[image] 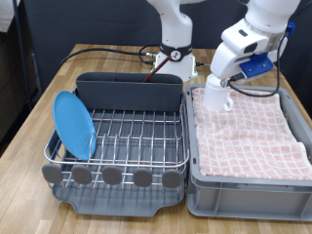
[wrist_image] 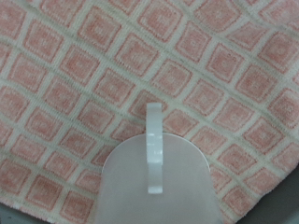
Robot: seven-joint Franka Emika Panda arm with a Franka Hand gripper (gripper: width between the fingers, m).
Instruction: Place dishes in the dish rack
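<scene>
A wooden table [image: 29, 97] carries everything in the exterior view. On it, towards that view's right, stands a grey plastic bin [image: 244, 190], lined with a pink checked cloth [image: 249, 132] that fills its whole interior.

Just beside the bin, on the exterior view's left, sits the dish rack [image: 122, 146]: silver wire bars over a dark grey tray, with a tall grey cutlery compartment [image: 130, 93] running along its far side. A round light-blue plate [image: 73, 124] already stands on edge in the rack's slots at the exterior view's left end, leaning slightly.

The white Franka arm [image: 258, 24] reaches down from the exterior view's top right over the far end of the bin. Its gripper [image: 215, 86] hangs directly above a white mug [image: 214, 97], which stands on the checked cloth in the bin's far corner nearest the rack. The gripper meets the mug's top in that view, but I cannot tell whether its fingers are spread or pinched on the mug.

In the wrist view the white mug [wrist_image: 152, 182] appears from above, blurred, with its handle [wrist_image: 153, 140] pointing out over the pink checked cloth [wrist_image: 84, 75]. The gripper's fingers do not show there.
</scene>
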